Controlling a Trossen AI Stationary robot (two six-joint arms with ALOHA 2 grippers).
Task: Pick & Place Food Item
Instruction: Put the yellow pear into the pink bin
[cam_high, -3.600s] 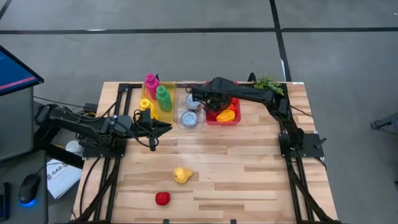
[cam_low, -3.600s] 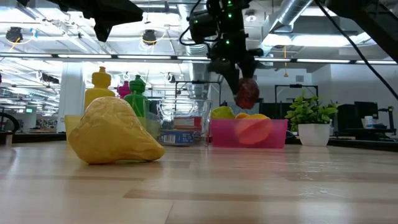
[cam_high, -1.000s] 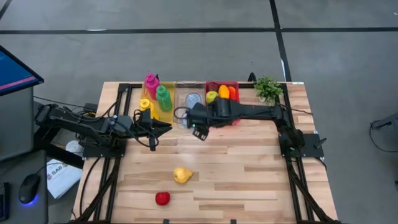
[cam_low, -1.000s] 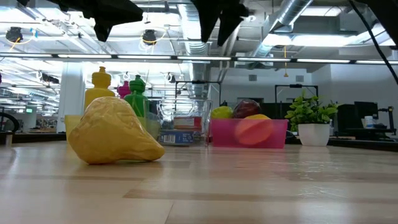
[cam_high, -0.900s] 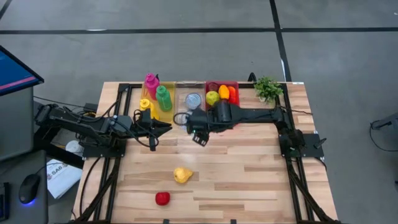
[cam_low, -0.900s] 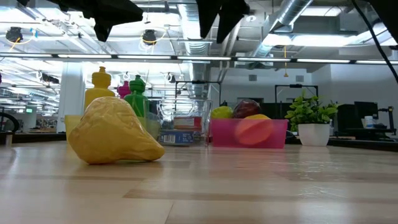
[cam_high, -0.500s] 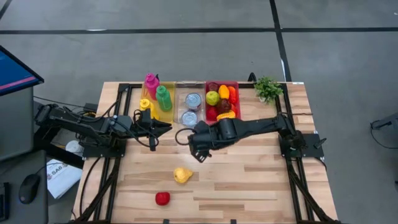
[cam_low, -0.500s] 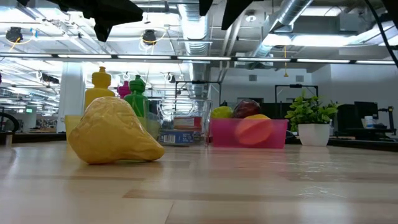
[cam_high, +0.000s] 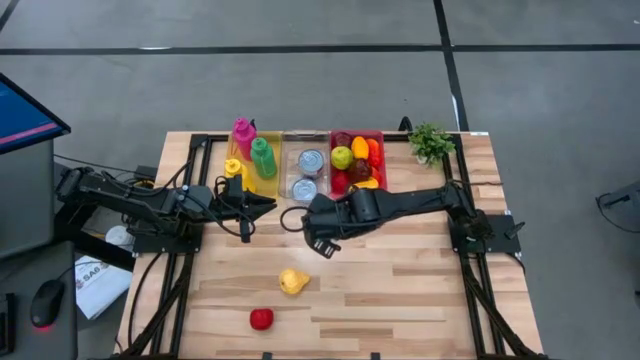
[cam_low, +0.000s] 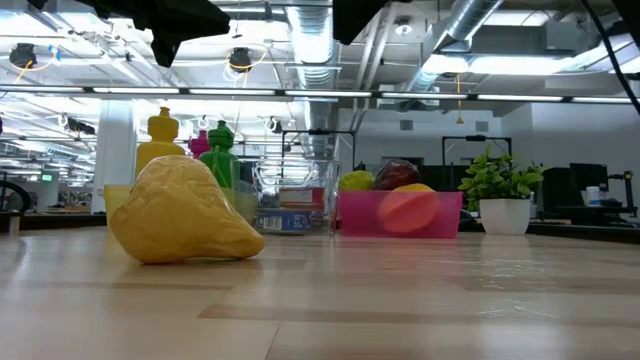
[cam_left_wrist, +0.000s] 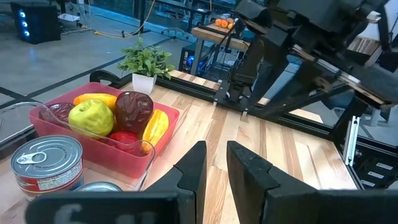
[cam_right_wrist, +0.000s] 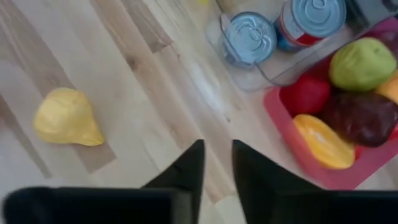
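Right gripper (cam_high: 318, 243), fingers nearly pressed together and empty, hangs at frame centre above the surface (cam_high: 400, 280), angled toward the yellow pear (cam_high: 293, 281) lying lower centre, apparently the next pick for the red bin (cam_high: 380, 187).

Right gripper (cam_high: 318, 243) no longer hovers over the red bin (cam_high: 379, 184); it sits out over the open table (cam_high: 400, 280), nearer the yellow pear (cam_high: 292, 281). The dark red fruit (cam_high: 359, 169) it carried now lies in the bin among the others. Its fingers (cam_right_wrist: 186, 169), spread a second ago, stand close together with nothing between them.
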